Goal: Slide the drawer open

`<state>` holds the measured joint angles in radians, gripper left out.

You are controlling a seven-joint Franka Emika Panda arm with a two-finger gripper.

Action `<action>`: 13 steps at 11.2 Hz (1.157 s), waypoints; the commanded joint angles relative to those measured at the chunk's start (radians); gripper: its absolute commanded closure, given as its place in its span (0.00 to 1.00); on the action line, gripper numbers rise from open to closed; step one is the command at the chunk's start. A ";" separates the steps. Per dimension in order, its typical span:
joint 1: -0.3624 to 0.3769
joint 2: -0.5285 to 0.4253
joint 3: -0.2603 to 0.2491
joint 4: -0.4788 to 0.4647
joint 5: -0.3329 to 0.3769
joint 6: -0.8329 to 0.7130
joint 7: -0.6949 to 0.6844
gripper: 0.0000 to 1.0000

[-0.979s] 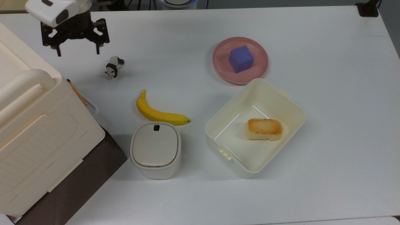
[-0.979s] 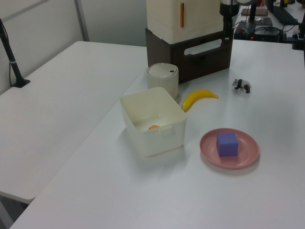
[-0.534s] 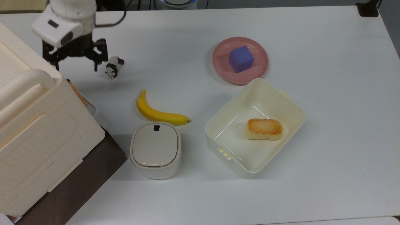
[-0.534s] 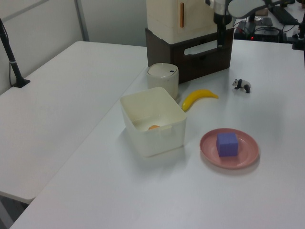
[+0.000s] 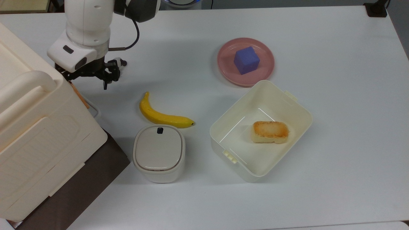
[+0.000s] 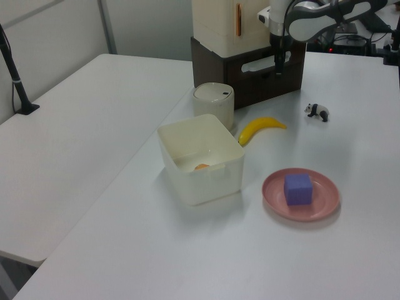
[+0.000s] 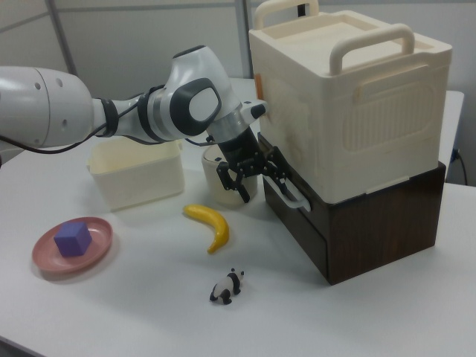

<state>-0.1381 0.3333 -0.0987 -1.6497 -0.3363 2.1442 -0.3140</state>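
Note:
The drawer [image 7: 297, 217] is the dark brown front panel of the low cabinet under the big cream box, and it sits flush with the cabinet. Its white loop handle [image 7: 287, 195] runs along the panel; it also shows as the handle [image 6: 265, 63] in the left view and the handle [image 5: 93, 109] in the top view. My gripper [image 7: 262, 178] hangs open right in front of the panel, just above the handle's end, with nothing between its fingers. In the top view the gripper [image 5: 88, 79] is beside the cream box's corner. In the left view the gripper [image 6: 279, 64] overlaps the drawer front.
A large cream box [image 5: 38, 127] with a handle sits on the cabinet. A toy panda [image 7: 225, 288] and a banana [image 5: 161, 116] lie close in front of the drawer. Farther off stand a white lidded canister [image 5: 158, 153], a cream tub [image 5: 287, 95] holding bread, and a pink plate [image 5: 223, 60] with a blue cube.
The arm has swung down and toward the cabinet, carrying the open gripper from above the table near the panda to just in front of the drawer handle. Nothing else moved.

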 commanded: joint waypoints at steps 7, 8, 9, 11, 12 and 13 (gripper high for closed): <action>0.020 0.047 0.002 0.013 -0.009 0.065 0.082 0.00; 0.034 0.046 0.005 0.010 -0.004 0.060 0.149 0.00; 0.043 0.041 0.026 0.007 -0.004 0.056 0.218 0.00; 0.043 0.038 0.054 0.002 -0.004 0.049 0.289 0.00; 0.045 0.038 0.065 -0.004 -0.004 0.034 0.317 0.00; 0.045 0.038 0.077 -0.004 -0.004 0.007 0.328 0.00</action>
<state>-0.1012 0.3799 -0.0475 -1.6333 -0.3365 2.1956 -0.0527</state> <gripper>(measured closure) 0.000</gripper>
